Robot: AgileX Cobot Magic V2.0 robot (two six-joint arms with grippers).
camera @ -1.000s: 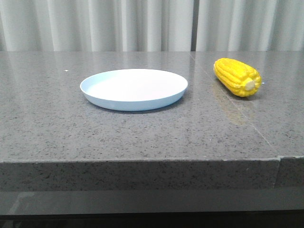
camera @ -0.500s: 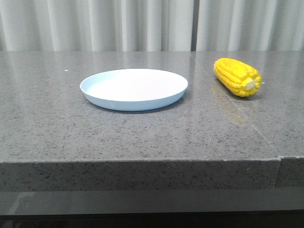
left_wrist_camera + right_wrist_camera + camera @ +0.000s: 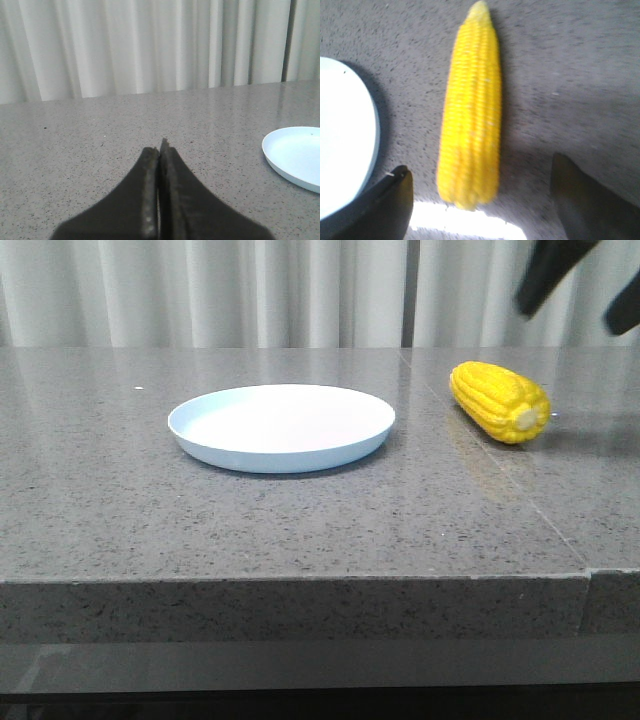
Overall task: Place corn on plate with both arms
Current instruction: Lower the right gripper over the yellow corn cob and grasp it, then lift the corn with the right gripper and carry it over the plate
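Two dark fingers of the right claw [image 3: 580, 285] newly appear above the corn [image 3: 500, 402].

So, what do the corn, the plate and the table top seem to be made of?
The corn looks like glossy plastic: uniform bright yellow, with molded kernel rows that catch highlights. The plate seems plastic or melamine, though glazed ceramic is possible: plain pale blue-white with a smooth low rim. The table top looks like polished grey speckled stone or a stone-look slab, faintly reflecting the curtain.

The yellow corn [image 3: 470, 107] lies lengthwise on the grey speckled table [image 3: 570, 75], just beside the plate [image 3: 342, 140], between the right gripper's [image 3: 480, 200] wide-spread black fingers [image 3: 390, 202].
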